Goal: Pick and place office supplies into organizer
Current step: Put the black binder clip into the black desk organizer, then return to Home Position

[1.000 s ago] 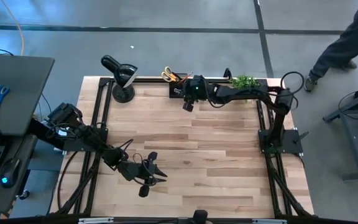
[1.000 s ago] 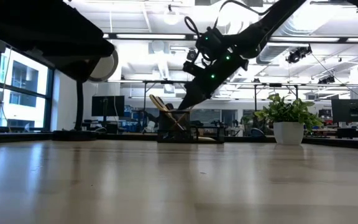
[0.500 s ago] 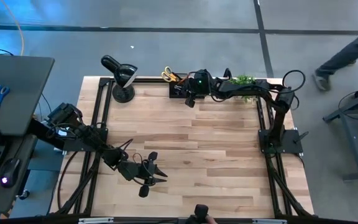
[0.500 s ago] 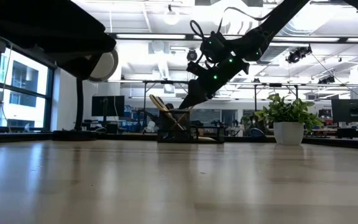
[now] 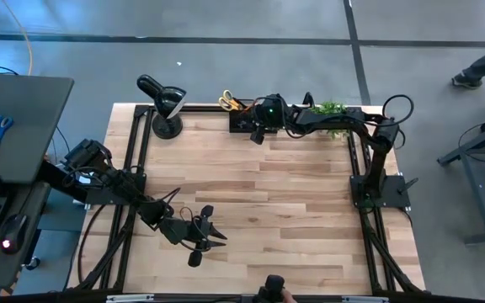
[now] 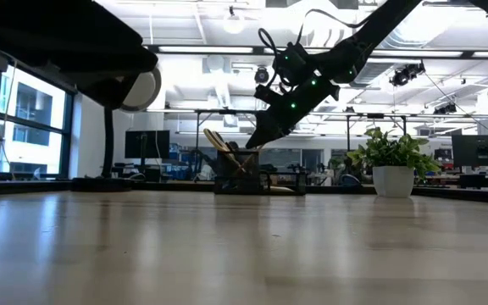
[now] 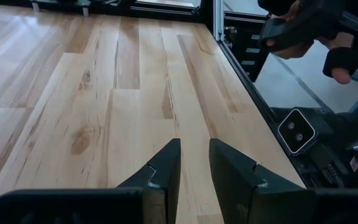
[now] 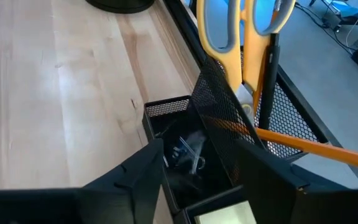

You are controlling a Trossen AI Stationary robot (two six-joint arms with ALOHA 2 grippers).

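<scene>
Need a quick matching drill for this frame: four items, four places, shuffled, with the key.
Items:
1. yellow-handled scissors
2. desk lamp
3. left gripper
4. potted plant

Places:
A. far-left corner of the table
B. standing upright in the organizer
C. far edge of the table, right of the organizer
D. low over the near-centre of the table

Pairs: 1-B, 2-A, 3-D, 4-C

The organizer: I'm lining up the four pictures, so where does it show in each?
High view: organizer at the table's far edge, under the right gripper.
Low view: at the far edge, mid-picture.
Left wrist view: not in it.
Right wrist view: fills the middle.
Shared landmark: the yellow-handled scissors standing in it.
</scene>
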